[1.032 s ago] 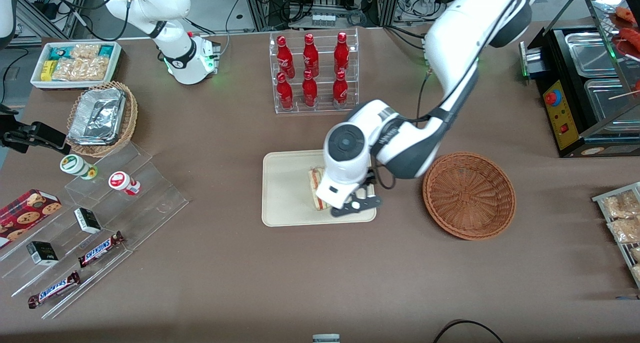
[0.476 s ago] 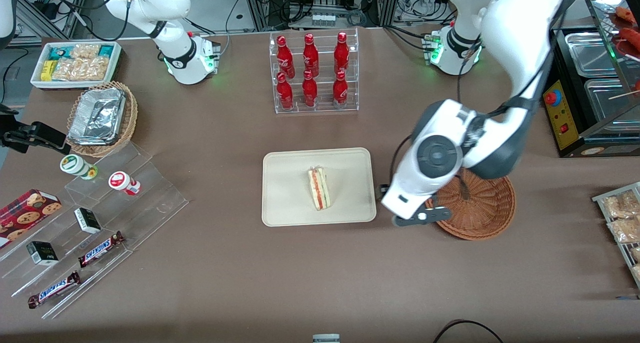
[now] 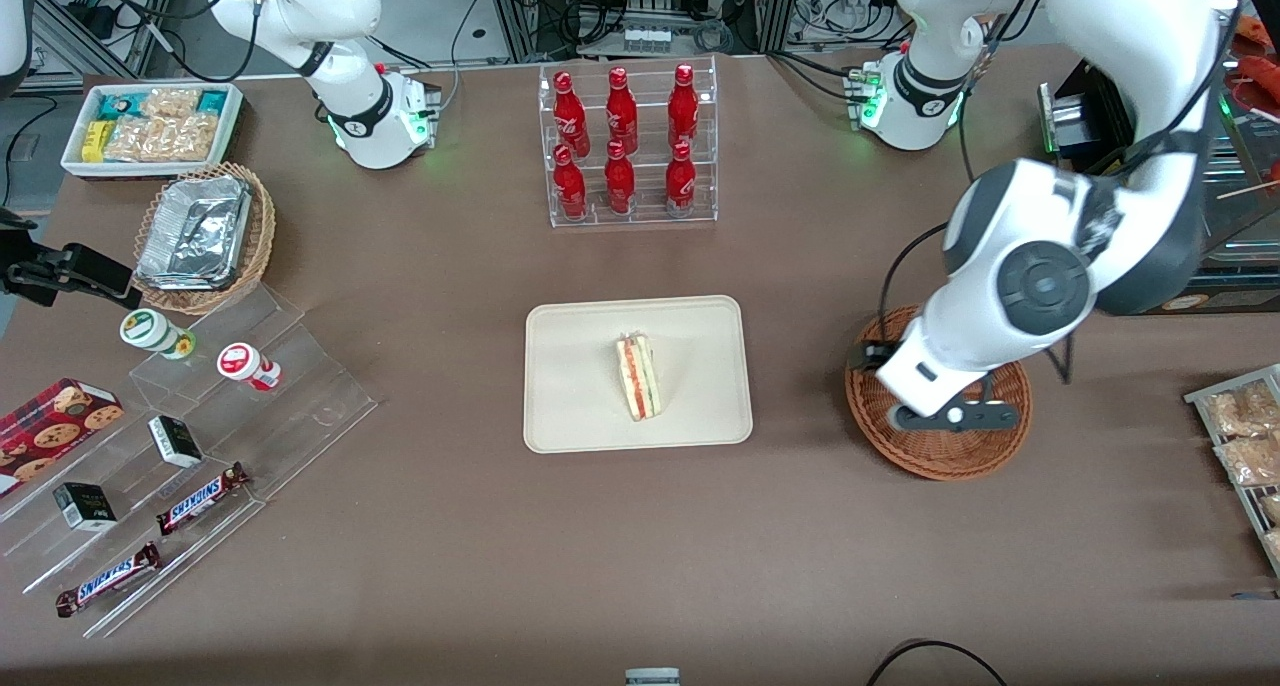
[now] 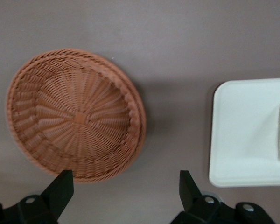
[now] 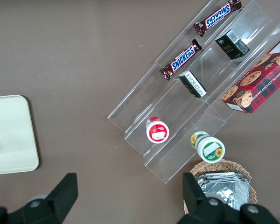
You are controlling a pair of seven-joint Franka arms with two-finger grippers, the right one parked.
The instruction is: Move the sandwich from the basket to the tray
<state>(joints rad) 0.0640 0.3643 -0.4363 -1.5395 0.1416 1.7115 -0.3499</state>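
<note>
Left wrist view: gripper (image 4: 126, 186) fingers (image 4: 60, 186) spread wide, nothing between them, hanging above the table beside the basket (image 4: 74, 114). Basket holds nothing.

Front view: gripper (image 3: 945, 414) sits right of centre in the frame, over the basket (image 3: 940, 456). Sandwich (image 3: 638, 376) stands on its edge near the middle of the tray (image 3: 585, 366), at frame centre, well apart from the gripper. Placement not done yet.

Handling, judged: sandwich light, soft bread, crushes easily; layers could slide apart. If grasped, take it across the two flat bread faces, low force, not on the filling edge.

Surroundings: bottle rack (image 3: 627, 146) above the tray in frame, clear gap between. Acrylic steps with snack bars (image 3: 200, 496) at lower left, foil-container basket (image 3: 200, 236) at upper left, both well apart. Nothing stands between tray and basket.
</note>
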